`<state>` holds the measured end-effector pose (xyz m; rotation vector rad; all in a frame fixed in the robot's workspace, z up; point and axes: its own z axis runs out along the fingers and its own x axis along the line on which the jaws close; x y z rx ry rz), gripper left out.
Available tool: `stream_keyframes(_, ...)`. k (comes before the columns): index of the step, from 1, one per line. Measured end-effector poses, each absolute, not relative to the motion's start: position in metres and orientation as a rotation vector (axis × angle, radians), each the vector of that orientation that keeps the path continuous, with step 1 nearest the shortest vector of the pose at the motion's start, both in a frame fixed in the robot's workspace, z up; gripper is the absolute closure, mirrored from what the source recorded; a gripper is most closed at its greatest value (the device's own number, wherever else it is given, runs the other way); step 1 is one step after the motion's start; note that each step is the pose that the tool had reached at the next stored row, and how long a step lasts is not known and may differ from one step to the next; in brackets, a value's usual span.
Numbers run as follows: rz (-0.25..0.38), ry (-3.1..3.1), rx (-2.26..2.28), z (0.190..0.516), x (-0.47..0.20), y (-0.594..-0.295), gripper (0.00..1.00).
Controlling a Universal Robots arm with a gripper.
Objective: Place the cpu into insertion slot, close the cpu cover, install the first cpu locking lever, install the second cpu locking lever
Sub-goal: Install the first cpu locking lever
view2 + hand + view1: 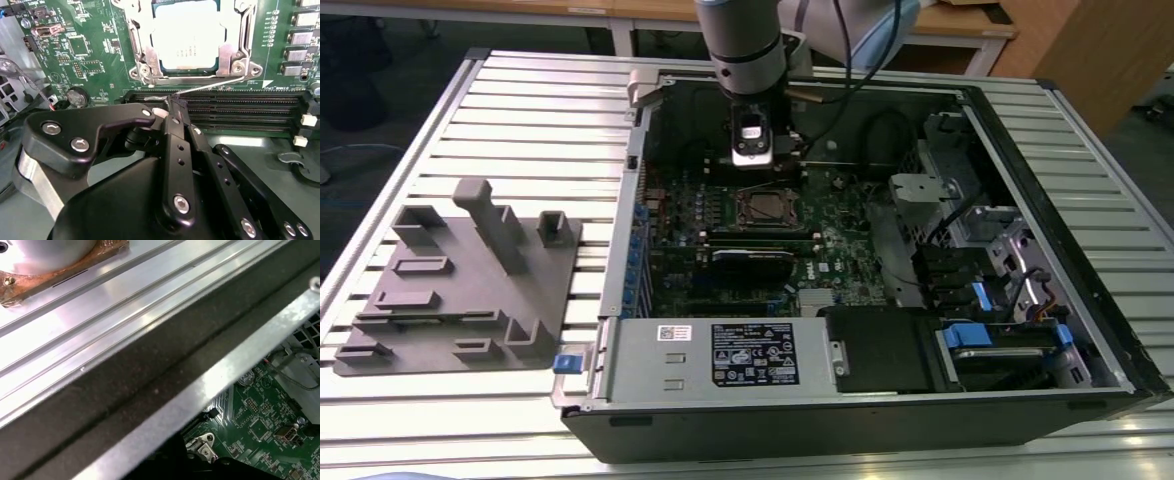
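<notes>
Motherboard (90, 55), cpu (185, 35) flat under cpu cover (241, 40), lever (220, 83) along memory slots (240, 107)

Nothing is legible. In the lower middle of the exterior view, a black label (753, 353) and white sticker (674, 333) on the power supply (654, 378) carry tiny print. In the second wrist view there are faint marks on the cpu (184, 37).
</notes>
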<state>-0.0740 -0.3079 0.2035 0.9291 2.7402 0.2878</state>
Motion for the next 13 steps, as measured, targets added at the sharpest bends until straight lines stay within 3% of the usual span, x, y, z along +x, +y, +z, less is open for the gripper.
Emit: stream_keyframes(13, 0.289, 2.749, 0.907, 0.2002, -0.0739, -0.3120, 0.89)
